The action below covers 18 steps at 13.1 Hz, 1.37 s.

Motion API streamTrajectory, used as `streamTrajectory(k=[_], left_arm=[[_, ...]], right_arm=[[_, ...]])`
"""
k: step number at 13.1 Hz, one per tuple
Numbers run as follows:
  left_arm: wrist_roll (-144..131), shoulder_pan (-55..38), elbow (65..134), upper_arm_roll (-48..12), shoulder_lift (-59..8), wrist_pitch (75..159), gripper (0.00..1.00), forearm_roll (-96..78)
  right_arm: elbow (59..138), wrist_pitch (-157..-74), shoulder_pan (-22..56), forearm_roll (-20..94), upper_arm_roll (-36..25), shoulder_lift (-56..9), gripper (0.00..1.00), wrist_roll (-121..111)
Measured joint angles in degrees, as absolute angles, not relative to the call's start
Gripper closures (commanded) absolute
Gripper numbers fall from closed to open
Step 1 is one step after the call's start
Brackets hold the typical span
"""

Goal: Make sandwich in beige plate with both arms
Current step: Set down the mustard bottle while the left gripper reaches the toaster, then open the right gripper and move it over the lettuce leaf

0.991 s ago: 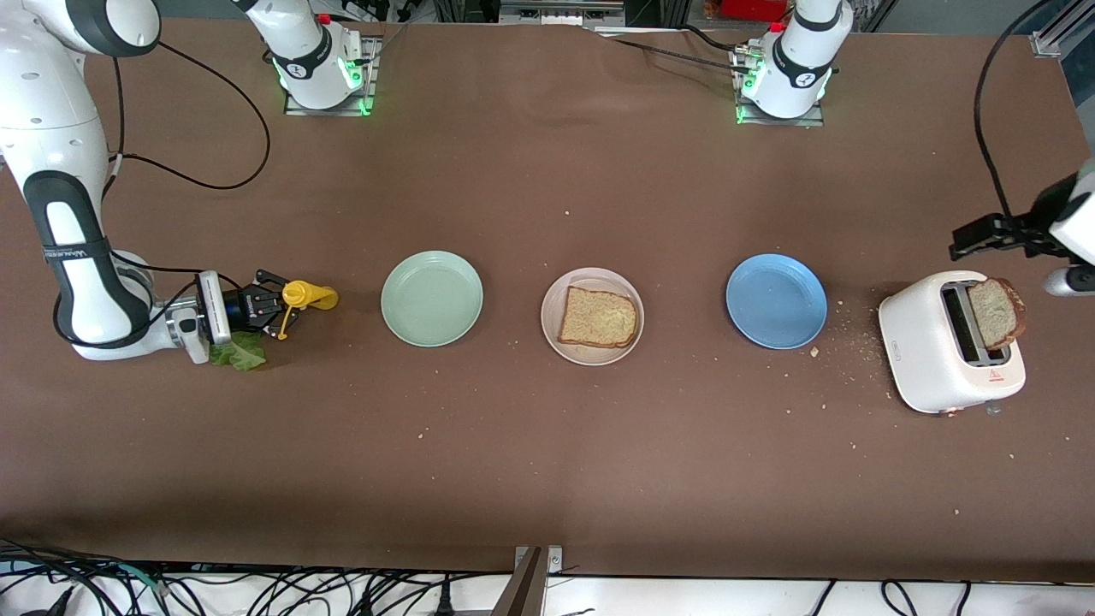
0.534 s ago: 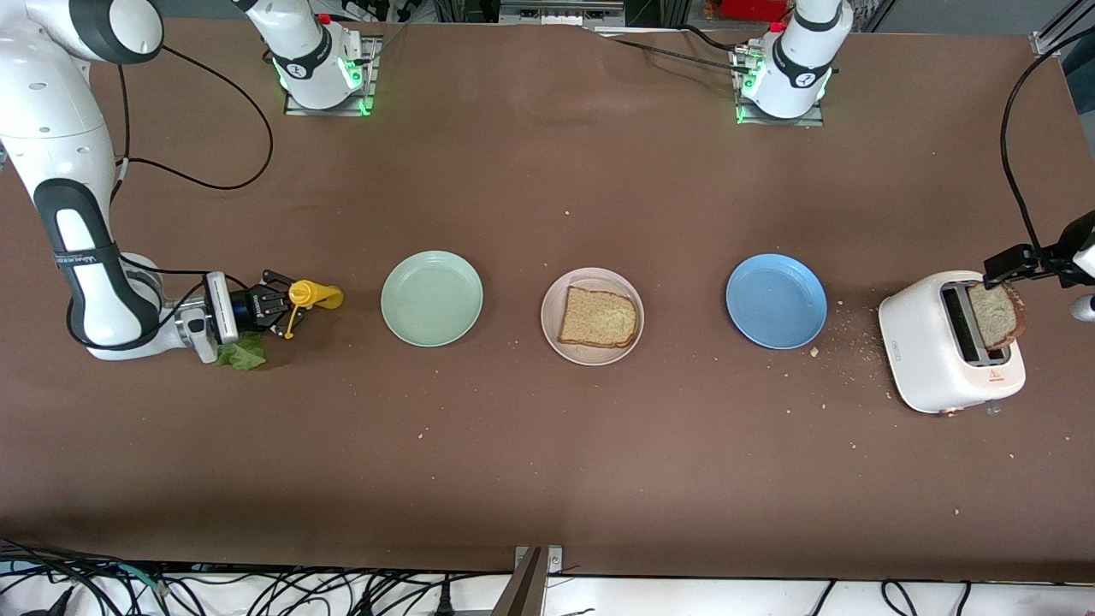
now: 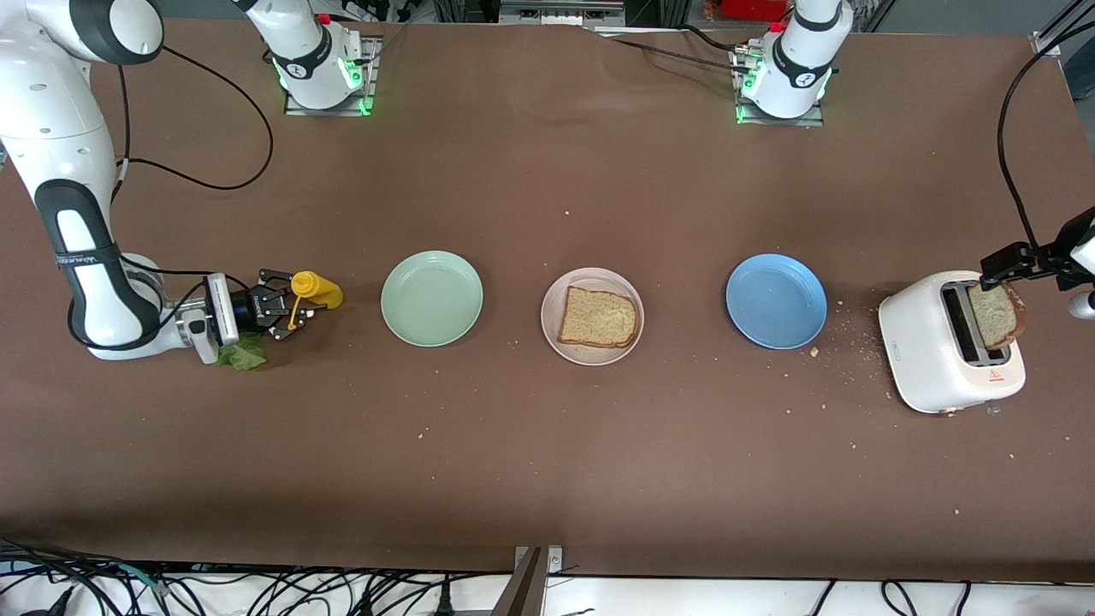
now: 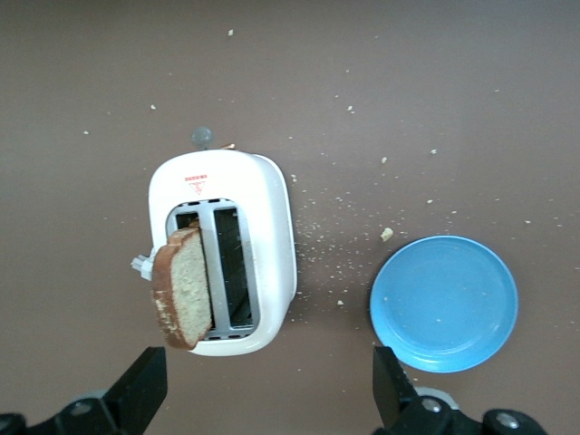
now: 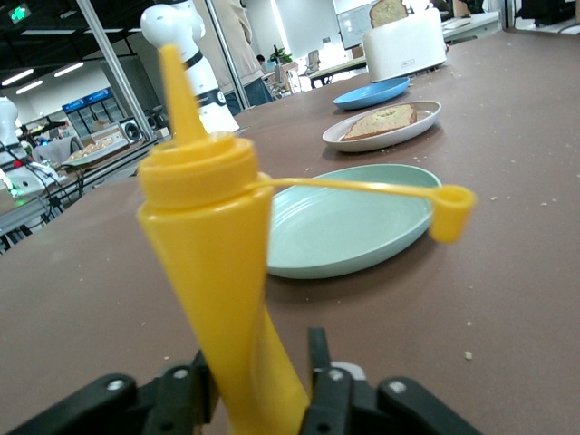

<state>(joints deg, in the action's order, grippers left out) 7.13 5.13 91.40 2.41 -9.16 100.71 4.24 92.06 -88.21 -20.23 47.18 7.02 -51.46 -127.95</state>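
Note:
One toast slice (image 3: 599, 316) lies on the beige plate (image 3: 558, 335) at mid-table; both also show in the right wrist view (image 5: 385, 120). A second toast slice (image 3: 997, 312) stands tilted out of the white toaster (image 3: 941, 359), also in the left wrist view (image 4: 184, 288). My left gripper (image 3: 1014, 263) is open over that slice, its fingers (image 4: 140, 390) wide apart and touching nothing. A green lettuce leaf (image 3: 239, 352) lies on the table under my right wrist. My right gripper (image 3: 278, 312) is opening around a yellow squeeze bottle (image 3: 315, 291), seen close up in the right wrist view (image 5: 217, 263).
A mint-green plate (image 3: 432, 299) sits between the bottle and the beige plate. A blue plate (image 3: 776, 301) sits between the beige plate and the toaster. Crumbs are scattered around the toaster. The bottle's open cap (image 5: 451, 210) hangs on its strap.
My left gripper has moved down and toward the left arm's end of the table, to over the toaster's slice. My right gripper has begun to open around the bottle.

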Motion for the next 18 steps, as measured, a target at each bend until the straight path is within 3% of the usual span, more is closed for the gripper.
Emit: streamTrajectory(k=[9, 18], left_arm=[[8.07, 4.02, 91.57, 2.1, -9.13, 100.45, 0.0, 3.23], [8.13, 2.95, 91.4, 2.26, -9.11, 100.53, 0.0, 3.22]], right_arm=[[90.05, -87.15, -20.59, 43.43, 4.65, -45.48, 0.03, -109.81], [79.21, -90.11, -20.29, 28.31, 3.24, -40.72, 0.03, -89.71]])
